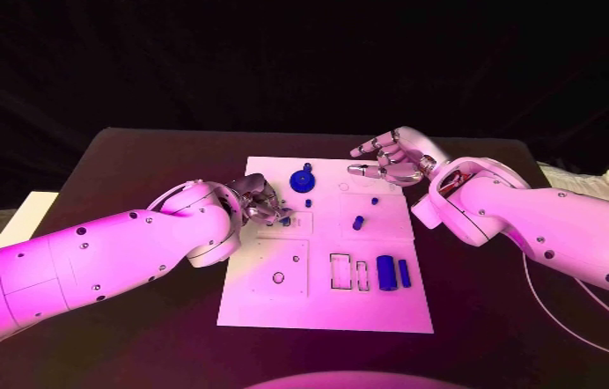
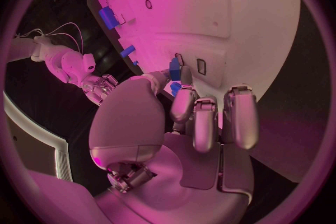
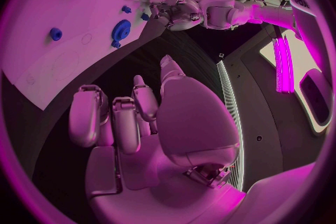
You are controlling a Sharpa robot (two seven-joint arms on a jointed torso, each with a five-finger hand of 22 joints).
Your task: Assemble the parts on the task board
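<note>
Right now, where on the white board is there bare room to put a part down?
The task board is bare along its near edge, below the rectangular slots and the blue parts lying on their sides. Its far right corner, beside the right hand, also looks free. It is crowded around the left hand, the blue gear and the small blue peg.

The head view looks steeply down on the worktop (image 1: 152, 156) from above. Each wrist view sits close behind its own hand, facing forward. All three share the task board (image 1: 381, 305) (image 2: 245, 5) (image 3: 49, 39).
</note>
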